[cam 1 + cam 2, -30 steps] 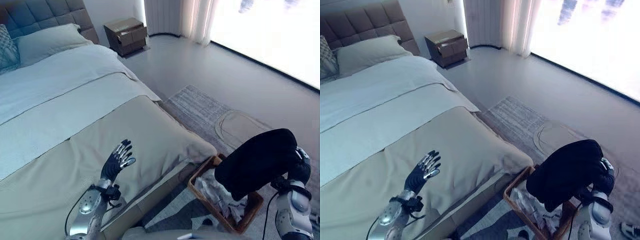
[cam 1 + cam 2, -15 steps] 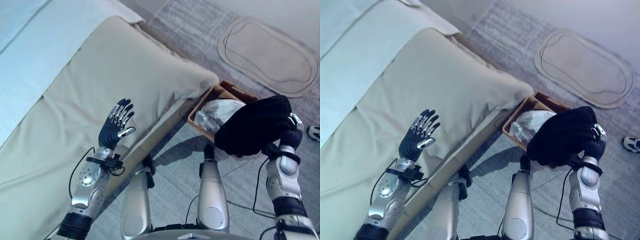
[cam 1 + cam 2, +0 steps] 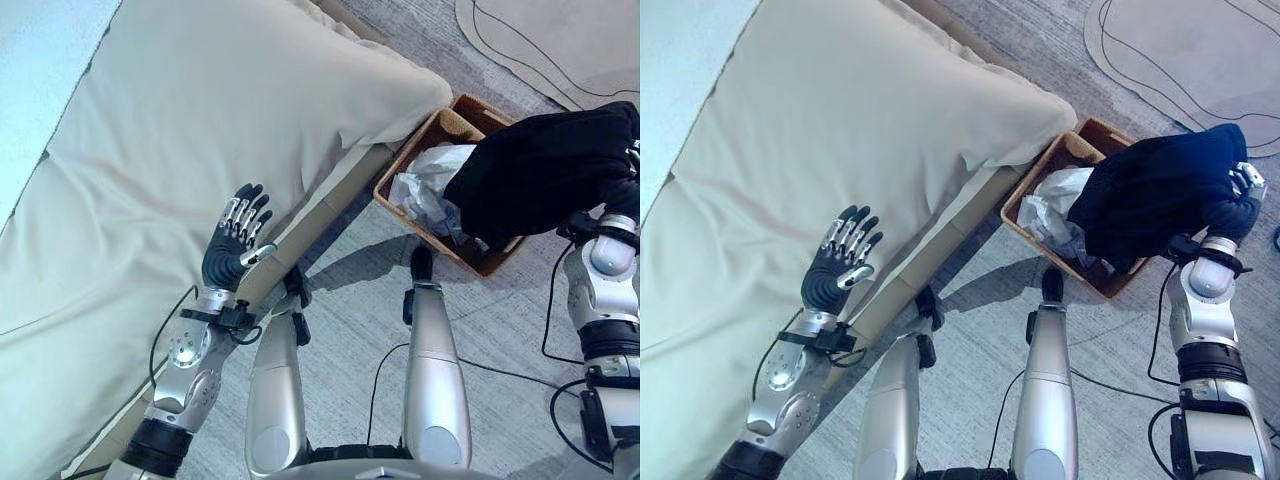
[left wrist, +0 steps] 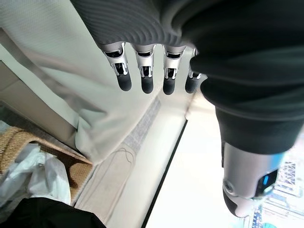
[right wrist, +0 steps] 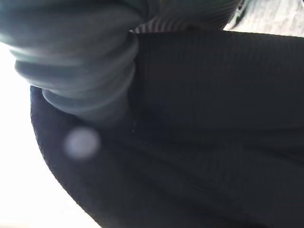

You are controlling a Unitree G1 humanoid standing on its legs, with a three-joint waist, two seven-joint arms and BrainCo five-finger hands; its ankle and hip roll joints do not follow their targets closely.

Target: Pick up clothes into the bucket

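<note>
I saw the black garment (image 3: pixel 1155 195) draped over my right hand (image 3: pixel 1238 205) above the basket (image 3: pixel 1040 175) — its fingers hidden, grip unreadable. My left hand (image 3: pixel 236 248) hovered open beside the bed (image 3: pixel 180 130).

Left hand (image 4: pixel 156 28) fingers straight; bed cover (image 4: pixel 57 80), basket (image 4: pixel 19 142) beyond.

No text, label, number or sign can be read in these views. The beige quilted bed cover (image 3: pixel 200 110), the brown woven basket (image 3: pixel 440 130), the black garment (image 3: pixel 550 165) over it and the pale oval floor mat (image 3: pixel 1200 50) all carry plain surfaces with no legible print.
</note>
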